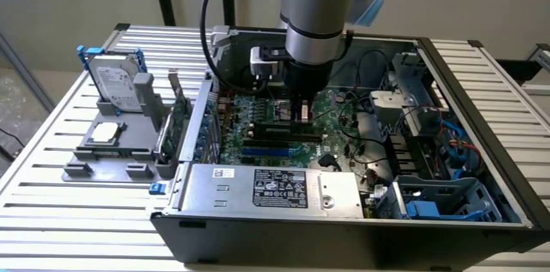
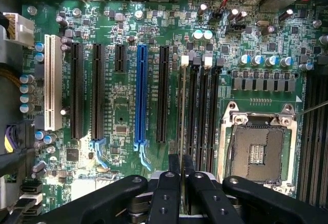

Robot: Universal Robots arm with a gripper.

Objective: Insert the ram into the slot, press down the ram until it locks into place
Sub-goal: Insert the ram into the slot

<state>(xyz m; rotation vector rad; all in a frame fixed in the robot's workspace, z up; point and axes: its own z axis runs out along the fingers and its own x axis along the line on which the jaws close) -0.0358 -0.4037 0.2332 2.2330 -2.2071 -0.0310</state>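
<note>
The pincer (image 1: pixel 301 117) hangs at the end of the arm (image 1: pixel 318 1), reaching down inside the open case (image 1: pixel 344 240) that lies on the slatted desk (image 1: pixel 60 220). Its two black fingers (image 2: pixel 166 193) are drawn close together and pinch the ram (image 2: pixel 183 111), which the wrist view shows edge-on as a thin strip running straight out from between the fingertips. The ram stands directly over the slot (image 2: pixel 186 83), the first of a group of parallel black memory sockets on the board (image 2: pixel 123 111). The slot's white end clip (image 2: pixel 185 59) sits at the far end of the ram from the pincer. Whether the ram is fully seated and the clips are locked cannot be told. The other memory sockets (image 2: pixel 203 106) lie just beside the ram, and the bare processor socket (image 2: pixel 256 152) is beyond them. On the ram's other side, near the pincer, are a black card slot (image 2: pixel 163 96) and then the blue slot (image 2: pixel 141 96). In the exterior view the power supply (image 1: pixel 275 188) lies in the case nearer the camera than the pincer. Well apart from the pincer, toward the exterior view's left, a hard drive (image 1: pixel 116 82) leans on a grey tray (image 1: pixel 112 149) on the desk.
</note>
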